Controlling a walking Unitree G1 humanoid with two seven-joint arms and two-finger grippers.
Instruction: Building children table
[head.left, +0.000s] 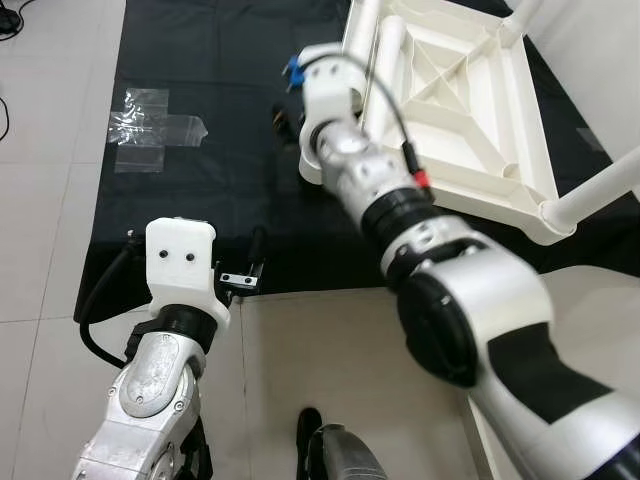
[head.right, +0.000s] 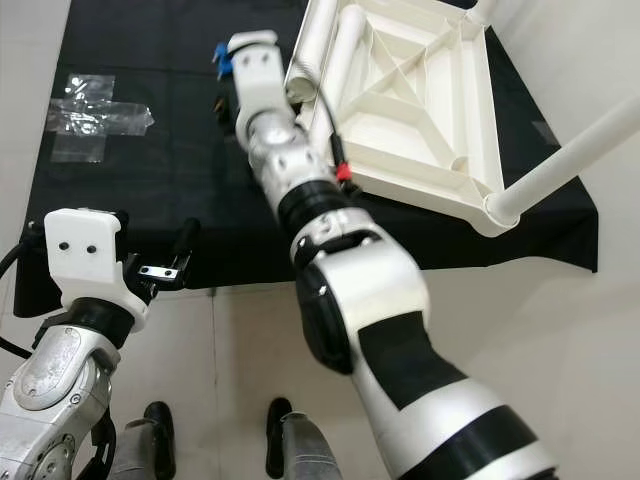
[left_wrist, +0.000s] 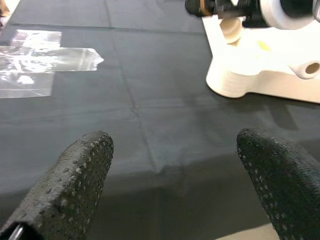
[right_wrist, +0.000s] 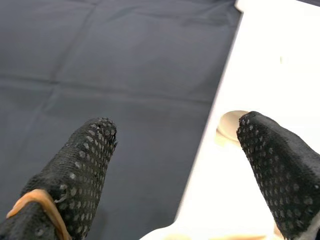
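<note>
The right gripper (right_wrist: 175, 150), fingers spread wide, is straddling the upturned white plastic tabletop's (head.left: 470, 110) corner, probably to steady it for fitting legs.

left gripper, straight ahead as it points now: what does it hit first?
Probably the black cloth: the open left gripper points low across it. Beyond lies the white table's corner, off to one side; depth is unclear.
</note>
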